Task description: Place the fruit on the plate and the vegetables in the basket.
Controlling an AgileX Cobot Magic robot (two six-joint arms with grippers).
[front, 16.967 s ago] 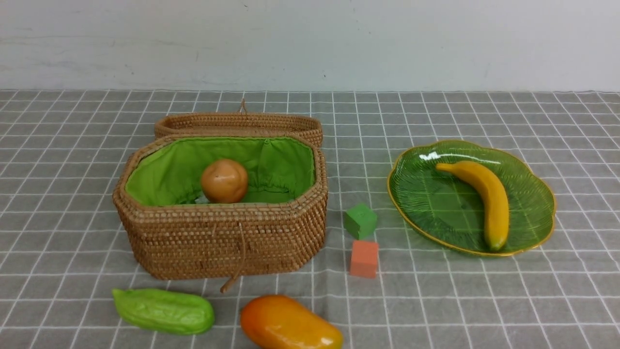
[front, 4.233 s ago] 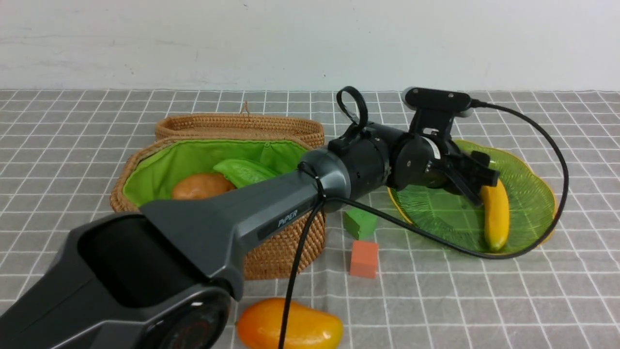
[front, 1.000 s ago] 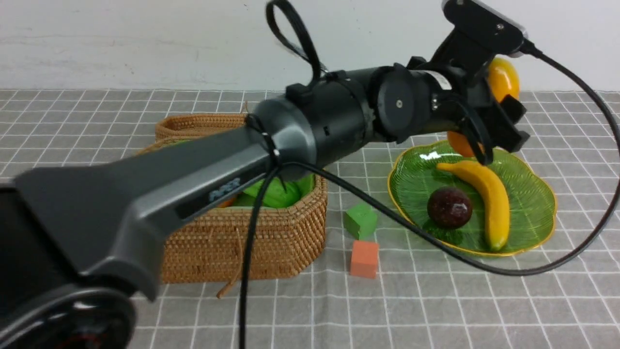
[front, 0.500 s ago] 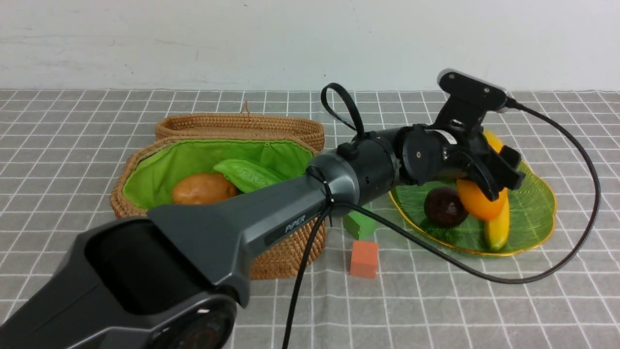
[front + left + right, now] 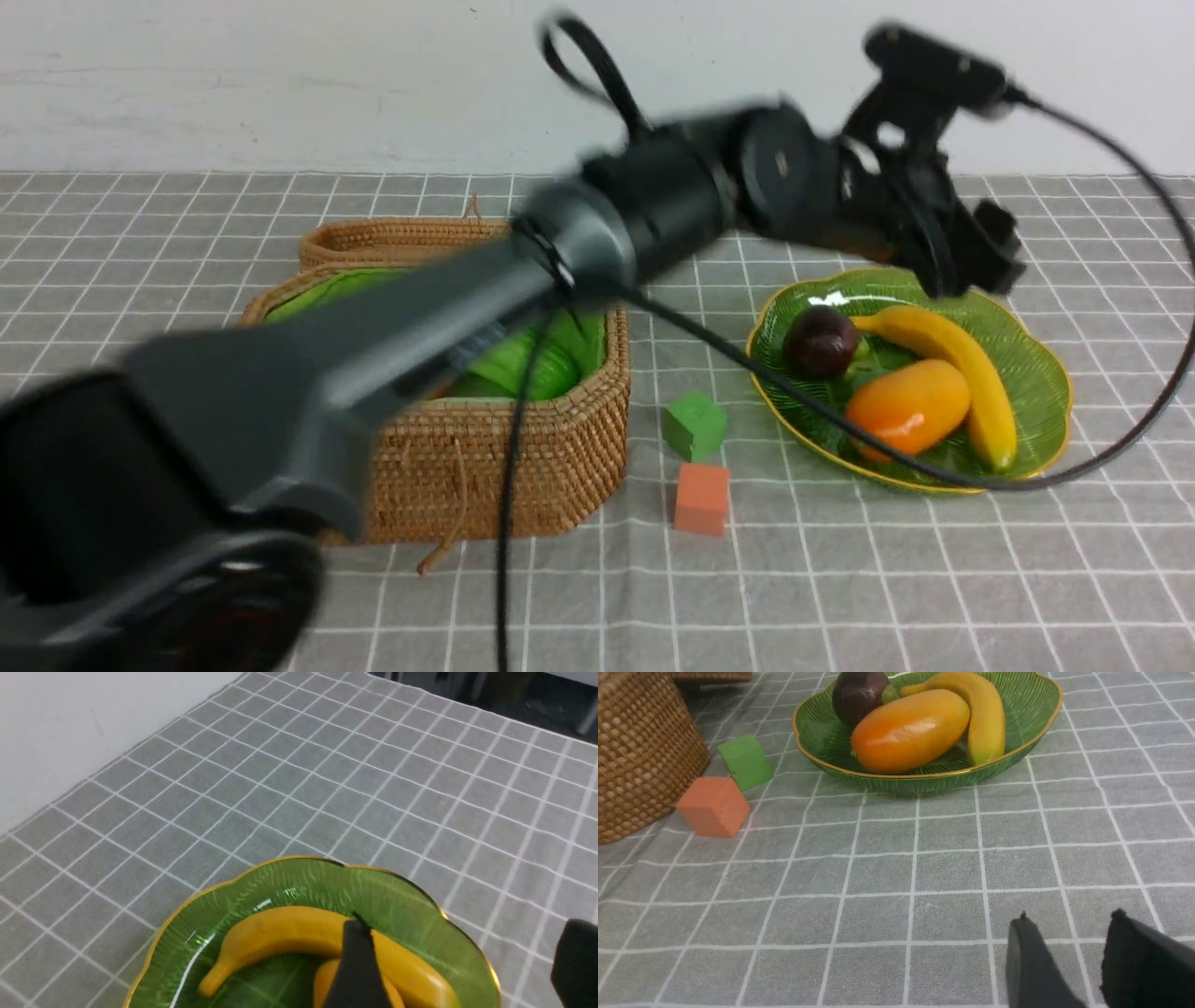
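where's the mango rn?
In the front view, the mango lies on the green plate at right, between the banana and the purple fruit.

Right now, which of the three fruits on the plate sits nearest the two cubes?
The mango. It lies at the plate's near edge, toward the cubes; the dark purple fruit sits farther back and the banana lies beyond the mango.
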